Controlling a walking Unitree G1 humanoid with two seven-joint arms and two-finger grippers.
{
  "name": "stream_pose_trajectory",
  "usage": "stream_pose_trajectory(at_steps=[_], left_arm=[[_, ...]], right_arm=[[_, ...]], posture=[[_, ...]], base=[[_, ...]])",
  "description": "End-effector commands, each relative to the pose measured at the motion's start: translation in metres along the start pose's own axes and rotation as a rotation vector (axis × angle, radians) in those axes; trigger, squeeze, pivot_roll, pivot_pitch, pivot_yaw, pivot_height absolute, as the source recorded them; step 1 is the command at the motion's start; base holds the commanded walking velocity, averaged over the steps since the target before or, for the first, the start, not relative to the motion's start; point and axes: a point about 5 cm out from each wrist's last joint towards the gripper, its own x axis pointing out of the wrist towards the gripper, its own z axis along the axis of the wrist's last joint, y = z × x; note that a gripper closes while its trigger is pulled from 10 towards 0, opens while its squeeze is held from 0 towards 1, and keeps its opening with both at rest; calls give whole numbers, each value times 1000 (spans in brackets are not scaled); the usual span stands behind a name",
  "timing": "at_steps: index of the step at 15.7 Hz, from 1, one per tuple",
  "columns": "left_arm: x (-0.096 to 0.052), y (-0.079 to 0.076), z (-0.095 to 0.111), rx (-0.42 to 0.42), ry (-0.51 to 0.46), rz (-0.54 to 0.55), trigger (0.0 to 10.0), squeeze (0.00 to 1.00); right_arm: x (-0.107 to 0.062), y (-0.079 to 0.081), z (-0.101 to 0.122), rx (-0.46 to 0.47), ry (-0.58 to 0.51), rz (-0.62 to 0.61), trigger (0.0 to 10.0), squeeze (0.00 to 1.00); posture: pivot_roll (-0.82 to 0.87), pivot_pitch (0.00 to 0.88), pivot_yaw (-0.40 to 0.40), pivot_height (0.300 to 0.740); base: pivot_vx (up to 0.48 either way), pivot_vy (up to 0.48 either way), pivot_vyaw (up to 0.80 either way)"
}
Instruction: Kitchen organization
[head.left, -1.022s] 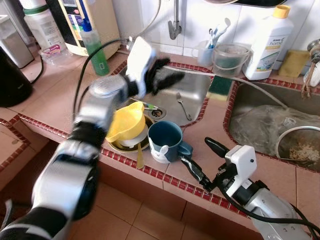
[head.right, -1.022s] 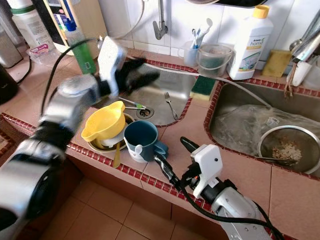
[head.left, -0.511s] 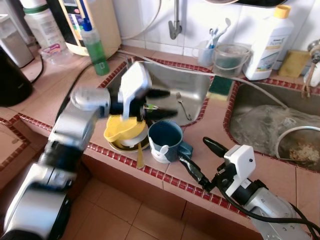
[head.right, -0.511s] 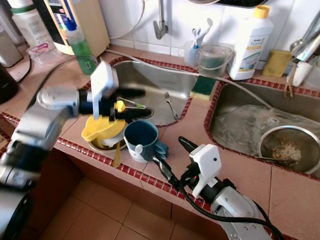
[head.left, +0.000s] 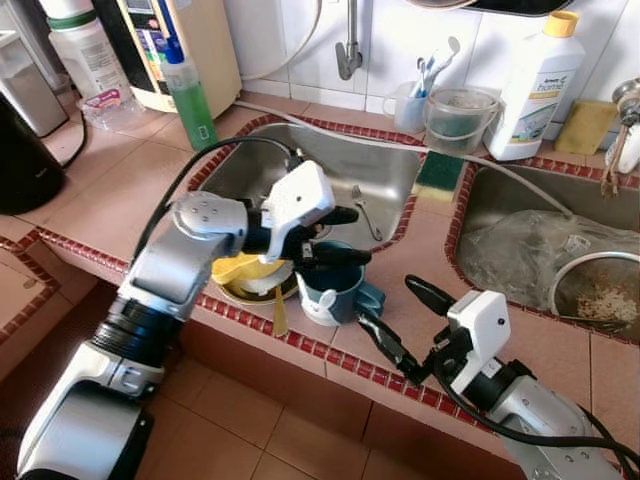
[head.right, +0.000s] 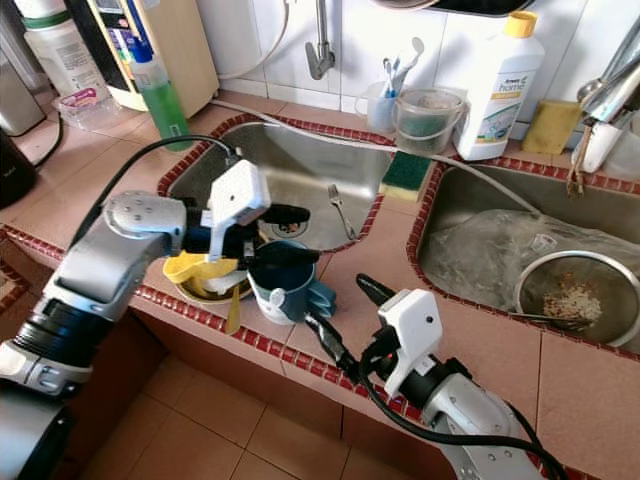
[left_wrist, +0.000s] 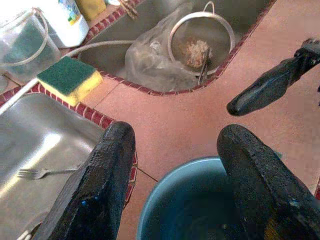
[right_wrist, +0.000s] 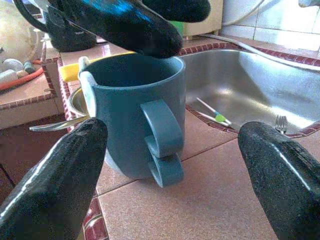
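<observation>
I see a blue mug, upright, with a two-loop handle facing the right arm, standing on the tiled counter at its front edge, just beside a stack of a metal bowl and a yellow funnel. A pale decoration on the outside of the mug reaches up to the rim. Left arm reaches in from the left, forearm about level, wrist bent so the left gripper points across the mug. Its fingers are spread apart, holding nothing: one hangs over the sink side, the other lies over the mug's mouth; from the left wrist view I can't tell if it touches the rim. Right gripper sits low on the counter, aimed at the mug's handle, fingers wide and empty, near the mug but apart from it. A fork lies in the sink, a green sponge on the divider, and a strainer in the second basin.
</observation>
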Motion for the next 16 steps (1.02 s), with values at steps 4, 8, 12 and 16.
stream_pose_trajectory(at_steps=[4, 8, 12, 16], left_arm=[[0, 1, -1, 67, 72, 3, 10000, 0], [-4, 6, 1, 131, 97, -11, 10000, 0], [-7, 13, 5, 139, 105, -12, 10000, 0], [-9, 14, 0, 176, 156, -40, 10000, 0]], right_arm=[[-1, 3, -2, -2, 9, 12, 10000, 0], [-2, 4, -2, 1, 9, 10, 10000, 0], [-1, 4, -2, 2, 7, 6, 10000, 0], [-2, 4, -2, 5, 5, 0, 10000, 0]], posture=[[-190, 75, 109, 740], [-189, 77, 111, 740], [-187, 82, 116, 740], [-187, 88, 120, 740]], base=[[0, 0, 0], [0, 0, 0], [0, 0, 0], [0, 0, 0]])
